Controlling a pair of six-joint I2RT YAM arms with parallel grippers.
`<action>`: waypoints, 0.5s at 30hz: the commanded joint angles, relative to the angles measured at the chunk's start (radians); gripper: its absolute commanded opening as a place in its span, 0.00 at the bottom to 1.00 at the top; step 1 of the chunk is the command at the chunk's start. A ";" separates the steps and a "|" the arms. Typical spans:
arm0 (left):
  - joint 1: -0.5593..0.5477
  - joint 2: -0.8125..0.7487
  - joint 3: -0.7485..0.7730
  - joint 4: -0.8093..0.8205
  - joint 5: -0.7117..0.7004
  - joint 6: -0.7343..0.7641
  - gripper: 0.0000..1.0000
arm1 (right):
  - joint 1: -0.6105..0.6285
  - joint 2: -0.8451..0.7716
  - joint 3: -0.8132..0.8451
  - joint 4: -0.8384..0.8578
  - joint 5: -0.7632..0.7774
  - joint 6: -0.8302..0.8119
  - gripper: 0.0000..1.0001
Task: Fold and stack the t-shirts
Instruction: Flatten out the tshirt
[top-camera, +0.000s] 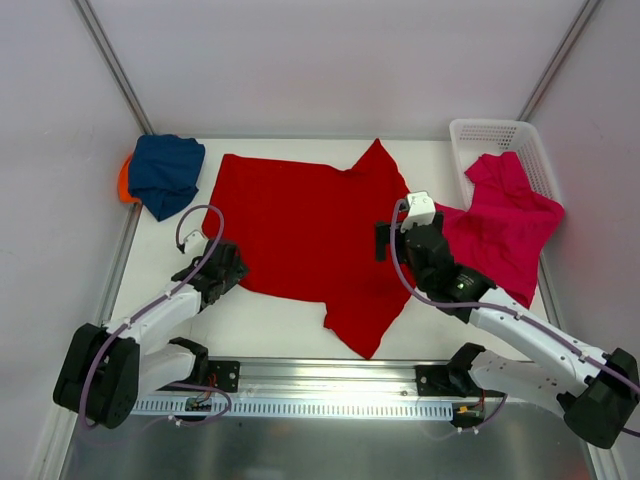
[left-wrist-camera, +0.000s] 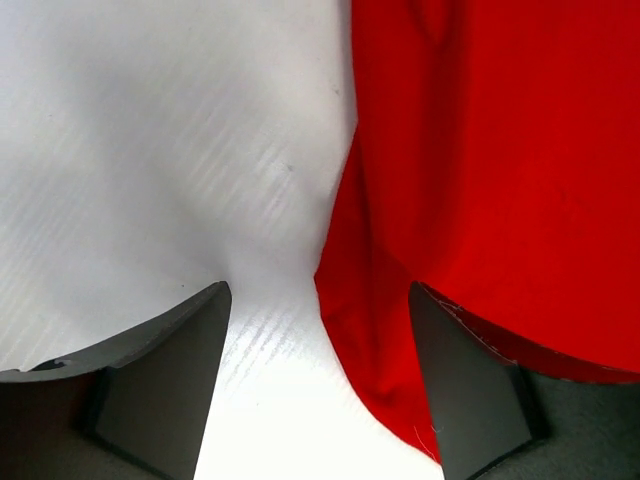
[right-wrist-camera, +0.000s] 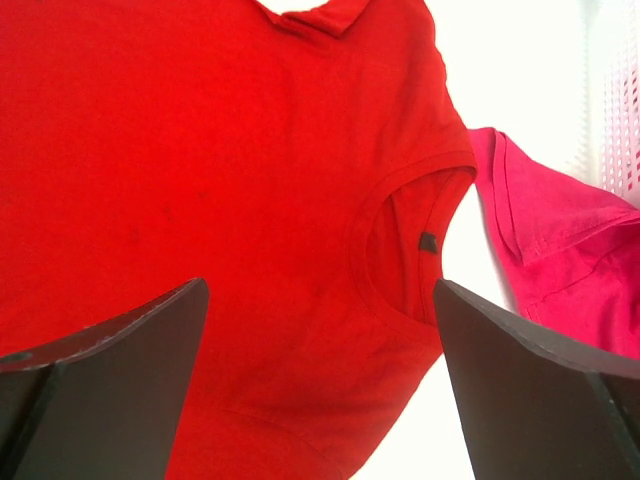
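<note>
A bright red t-shirt (top-camera: 310, 235) lies spread flat in the middle of the table. My left gripper (top-camera: 226, 270) sits at its lower left corner. In the left wrist view the left gripper (left-wrist-camera: 320, 300) is open, and the red t-shirt's corner (left-wrist-camera: 380, 330) lies between the fingers, against the right one. My right gripper (top-camera: 385, 240) hovers open over the red t-shirt's right side; the right wrist view shows the gripper (right-wrist-camera: 320, 290) above the neckline (right-wrist-camera: 410, 250). A navy t-shirt (top-camera: 165, 172) lies bunched on an orange one (top-camera: 124, 182) at the far left. A magenta t-shirt (top-camera: 505, 225) hangs out of the basket.
A white lattice basket (top-camera: 500, 135) stands at the far right corner, with the magenta t-shirt (right-wrist-camera: 560, 260) draped over its near side. White walls close in the table on the left, back and right. A metal rail (top-camera: 330, 395) runs along the near edge.
</note>
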 joint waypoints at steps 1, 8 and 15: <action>-0.009 0.027 -0.007 0.015 -0.061 -0.029 0.73 | 0.003 0.019 0.013 0.011 0.034 -0.017 0.99; -0.009 0.048 -0.017 0.042 -0.070 -0.040 0.63 | 0.002 0.055 0.005 0.015 0.045 -0.027 0.99; -0.009 0.059 -0.040 0.064 -0.072 -0.053 0.41 | 0.003 0.059 -0.019 0.023 0.054 -0.031 0.99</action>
